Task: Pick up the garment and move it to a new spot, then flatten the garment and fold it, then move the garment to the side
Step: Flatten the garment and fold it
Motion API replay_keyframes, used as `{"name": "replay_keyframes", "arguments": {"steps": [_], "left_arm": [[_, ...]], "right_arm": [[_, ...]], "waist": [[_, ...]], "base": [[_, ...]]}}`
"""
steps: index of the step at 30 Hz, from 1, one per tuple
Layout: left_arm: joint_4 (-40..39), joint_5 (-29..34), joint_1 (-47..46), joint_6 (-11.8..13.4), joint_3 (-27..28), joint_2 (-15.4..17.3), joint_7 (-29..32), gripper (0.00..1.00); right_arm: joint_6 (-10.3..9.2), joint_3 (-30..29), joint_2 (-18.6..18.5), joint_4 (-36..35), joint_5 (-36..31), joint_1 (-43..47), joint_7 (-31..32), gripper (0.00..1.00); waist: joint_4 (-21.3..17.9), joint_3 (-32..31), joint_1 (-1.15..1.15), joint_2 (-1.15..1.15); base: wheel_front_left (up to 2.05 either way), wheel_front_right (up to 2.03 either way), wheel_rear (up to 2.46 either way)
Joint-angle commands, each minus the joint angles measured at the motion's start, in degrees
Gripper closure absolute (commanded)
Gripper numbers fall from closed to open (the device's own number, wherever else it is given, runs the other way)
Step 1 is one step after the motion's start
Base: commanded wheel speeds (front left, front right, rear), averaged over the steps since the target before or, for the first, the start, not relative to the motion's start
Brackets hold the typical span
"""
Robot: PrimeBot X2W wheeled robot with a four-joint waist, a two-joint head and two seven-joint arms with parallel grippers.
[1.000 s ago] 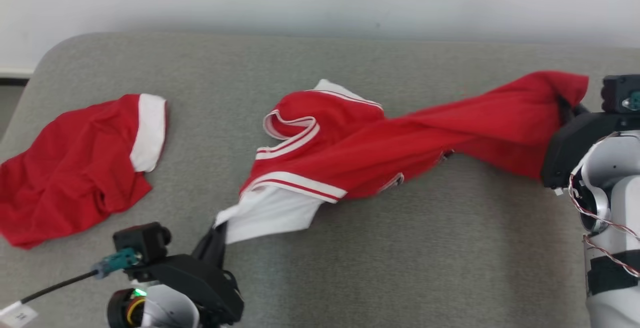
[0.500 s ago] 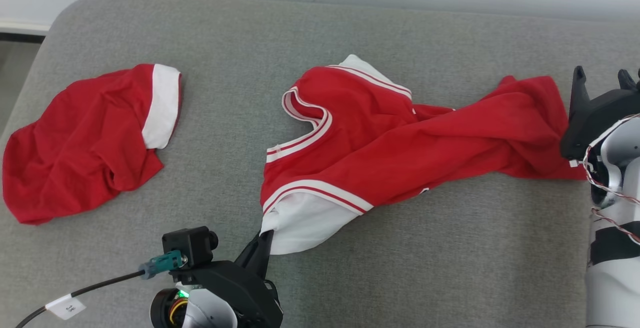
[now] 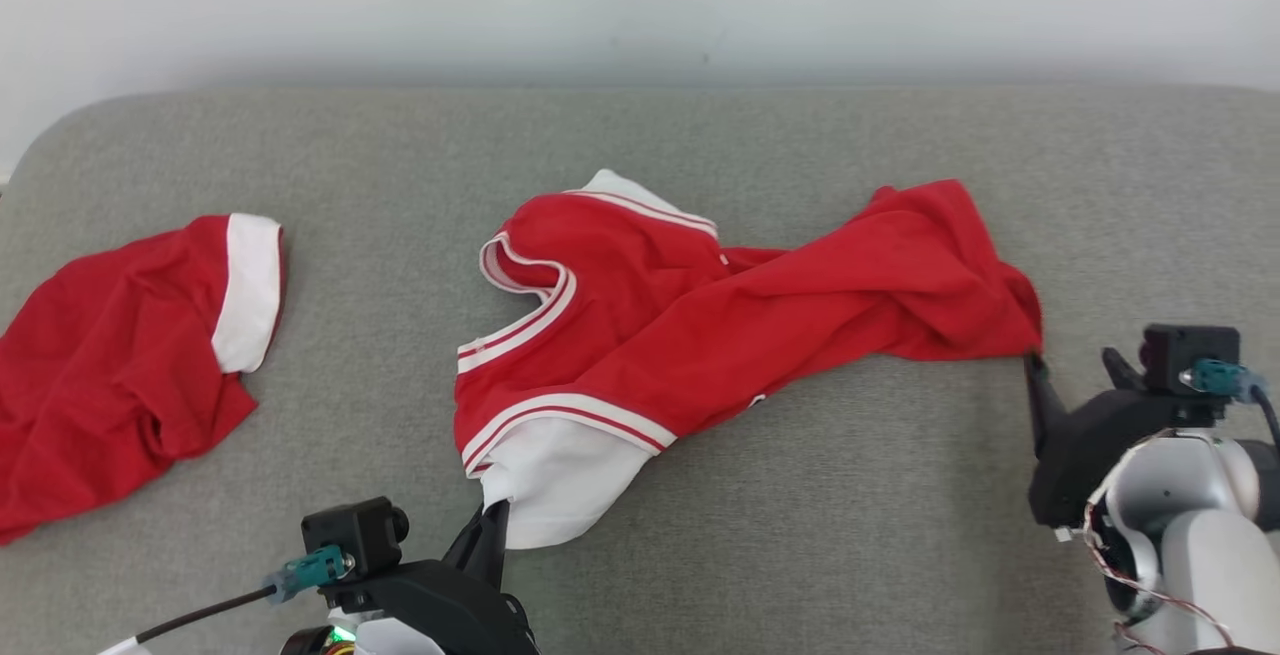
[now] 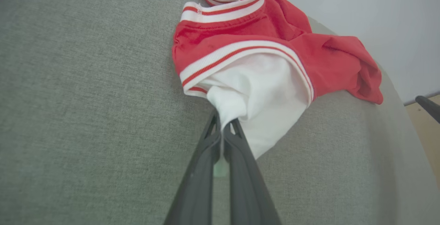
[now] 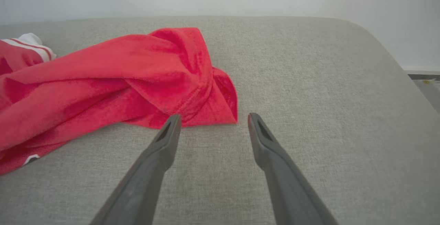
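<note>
The garment (image 3: 740, 305), a red jersey with white striped trim and a white sleeve, lies twisted across the middle of the grey cushion (image 3: 850, 495). My left gripper (image 3: 495, 513) is at its near left end, shut on the tip of the white sleeve (image 4: 261, 91), which is pinched between the two dark fingers (image 4: 224, 125). My right gripper (image 3: 1070, 363) stands open just off the garment's right corner, a little nearer to me. In the right wrist view the red hem (image 5: 206, 94) lies flat just beyond the spread fingertips (image 5: 213, 116), and nothing is between them.
A second red piece with a white band (image 3: 110, 355) lies crumpled at the far left of the cushion. A pale wall (image 3: 640, 5) runs behind. The cushion's rounded right edge drops to the floor (image 5: 426, 84). Bare grey fabric stretches in front of the garment.
My right gripper has opened and let go of the red hem, which now lies on the cushion. The right arm has drawn back toward me. The left grip is unchanged; the camera has shifted.
</note>
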Motion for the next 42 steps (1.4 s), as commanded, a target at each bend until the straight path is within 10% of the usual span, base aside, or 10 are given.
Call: {"name": "replay_keyframes", "arguments": {"steps": [1,19,21,23,26,33,42], "left_arm": [[0.23,0.02,0.68,-0.05,0.14,0.0,-0.5,1.0],[1.38,0.38,-4.56,-1.08,-1.97,-0.45,-1.38,1.0],[1.44,0.27,-4.99,-1.16,-2.08,-0.49,-1.48,1.0],[1.5,0.16,-5.23,-1.1,-2.08,-0.52,-1.65,1.0],[1.18,-0.14,-5.7,-1.13,-1.77,-0.57,-2.46,1.0],[-5.05,-6.26,-5.83,-1.97,3.66,-1.11,-8.66,1.0],[-22.28,-18.23,-7.12,-3.15,10.81,-1.58,-13.79,1.0]], "right_arm": [[-0.15,-0.67,-0.07,-0.39,-0.12,0.45,0.31,0.0],[-0.14,-8.29,3.14,20.9,-3.05,-15.66,1.4,0.0],[-0.15,-9.08,3.29,22.91,-3.97,-16.83,0.55,0.22],[-0.14,-9.52,3.31,24.19,-5.06,-17.67,-0.77,0.89],[-0.15,-9.73,3.36,24.6,-6.21,-18.06,-3.52,1.0],[-0.15,-9.19,3.46,17.34,-4.22,-15.66,-9.19,1.0],[-0.15,-7.87,3.13,-11.37,4.34,-9.55,-6.44,1.0]], "waist": [[-1.77,-1.69,0.01,0.0],[3.55,3.33,0.01,0.0],[3.95,3.69,0.01,0.0],[4.19,3.84,0.01,0.0],[4.31,3.73,0.01,0.0],[2.57,1.55,0.01,0.0],[-0.73,-1.83,0.01,0.0]], "base": [[0.0,0.0,0.0],[0.0,0.0,0.0],[0.0,0.0,0.0],[0.0,0.0,0.0],[0.0,0.0,0.0],[0.0,0.0,0.0],[0.0,0.0,0.0]]}}
